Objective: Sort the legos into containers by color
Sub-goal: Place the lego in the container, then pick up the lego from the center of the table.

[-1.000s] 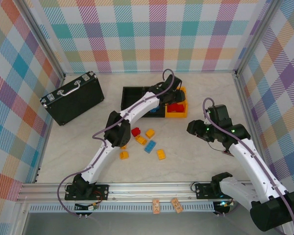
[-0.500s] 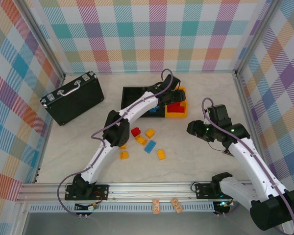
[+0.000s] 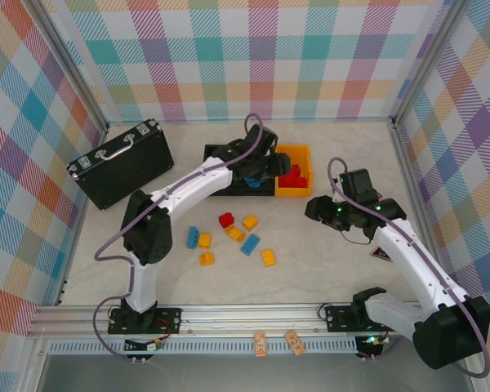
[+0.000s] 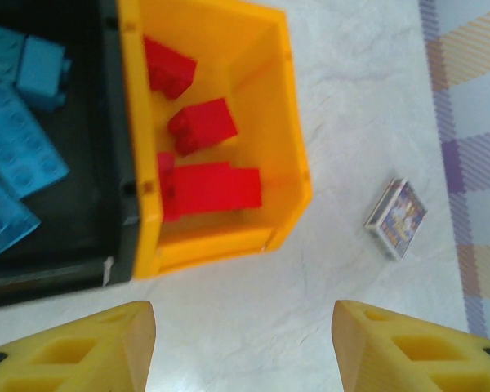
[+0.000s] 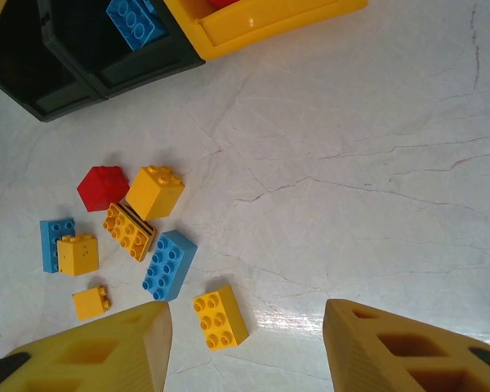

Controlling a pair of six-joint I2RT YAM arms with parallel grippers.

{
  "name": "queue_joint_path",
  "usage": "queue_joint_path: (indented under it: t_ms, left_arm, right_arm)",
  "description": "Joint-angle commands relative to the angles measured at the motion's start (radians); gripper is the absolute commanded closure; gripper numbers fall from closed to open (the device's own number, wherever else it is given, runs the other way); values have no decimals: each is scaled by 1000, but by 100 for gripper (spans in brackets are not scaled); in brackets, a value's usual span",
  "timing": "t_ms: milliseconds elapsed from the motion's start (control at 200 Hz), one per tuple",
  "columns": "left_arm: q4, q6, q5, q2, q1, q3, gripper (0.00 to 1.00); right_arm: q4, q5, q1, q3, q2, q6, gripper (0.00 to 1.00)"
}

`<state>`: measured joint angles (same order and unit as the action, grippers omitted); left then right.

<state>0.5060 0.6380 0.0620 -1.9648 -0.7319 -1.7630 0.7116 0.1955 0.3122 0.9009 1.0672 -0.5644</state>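
Three containers stand in a row: an empty-looking black bin (image 3: 219, 157), a black bin (image 3: 261, 189) with blue legos (image 4: 20, 151), and an orange-yellow bin (image 4: 286, 106) with red legos (image 4: 204, 126). My left gripper (image 4: 243, 327) hovers open and empty just beside the orange-yellow bin (image 3: 309, 171); from above this left gripper (image 3: 265, 169) is over the bins. Several loose legos lie mid-table: red (image 5: 103, 187), yellow (image 5: 219, 315), blue (image 5: 168, 265), orange (image 5: 129, 231). To their right my right gripper (image 5: 245, 327) hangs open and empty above the floor, also seen from above (image 3: 313, 208).
A larger black case (image 3: 122, 162) with metal trim lies at the back left. A small printed card (image 4: 396, 218) lies on the white floor beside the orange-yellow bin. Plaid walls enclose the table on three sides.
My left gripper has opened and drawn back to the left from over the orange-yellow bin, and its elbow swung left, uncovering a blue and a yellow lego. The right gripper shifted slightly left.
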Motion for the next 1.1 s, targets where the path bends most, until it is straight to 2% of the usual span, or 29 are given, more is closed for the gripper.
queue_joint_path:
  t_ms: [0, 235, 495, 725, 830, 1095]
  left_arm:
    - [0, -3, -38, 86, -5, 121, 41]
    - [47, 69, -109, 236, -5, 333, 40]
    - [68, 186, -178, 342, -5, 507, 39]
    - [110, 289, -241, 356, -5, 584, 34]
    - [125, 321, -279, 343, -6, 601, 26]
    - [98, 311, -352, 262, 0, 600, 22]
  right_arm:
    - [-39, 39, -6, 4, 18, 26, 48]
    - [-88, 84, 23, 3, 67, 27, 48]
    - [-184, 171, 97, 12, 115, 59, 48]
    - [-221, 212, 163, 34, 164, 90, 43]
    - [-222, 210, 174, 39, 173, 92, 41]
    - [-200, 200, 178, 49, 169, 104, 38]
